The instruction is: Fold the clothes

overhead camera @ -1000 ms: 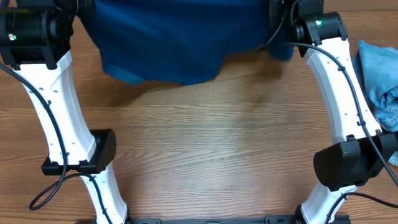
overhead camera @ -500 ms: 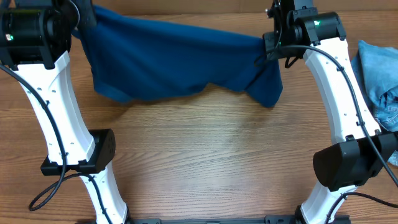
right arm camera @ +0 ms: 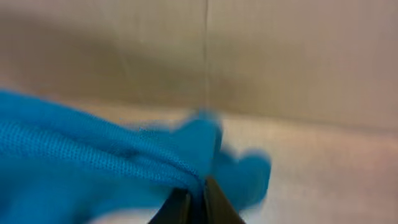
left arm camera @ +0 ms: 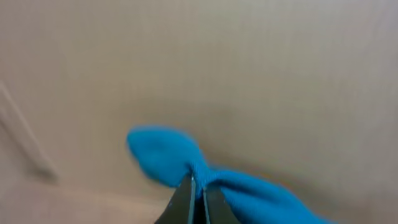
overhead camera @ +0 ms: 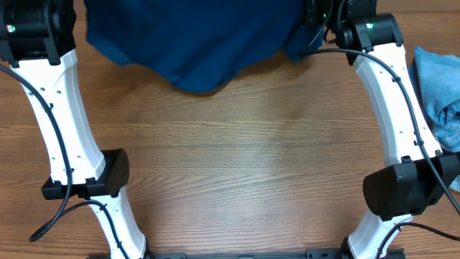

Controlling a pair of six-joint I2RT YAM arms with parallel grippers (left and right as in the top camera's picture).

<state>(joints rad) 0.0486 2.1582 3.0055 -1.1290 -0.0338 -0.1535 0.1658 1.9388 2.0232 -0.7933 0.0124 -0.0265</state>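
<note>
while blue shirt (overhead camera: 194, 39) hangs over wooden table (overhead camera: 251, 165), denim garment (overhead camera: 438, 90) at right edge

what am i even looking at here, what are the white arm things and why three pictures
The white things are two robot arms at a wooden table. One picture looks down from above; the other two come from small cameras on each wrist, looking along that arm's fingers. In those close-ups, the left fingers and the right fingers are each pinched shut on an edge of a large deep-blue knit shirt, which spreads between the arms at the far side of the table. A crumpled light-blue denim garment lies at the right edge.
</note>
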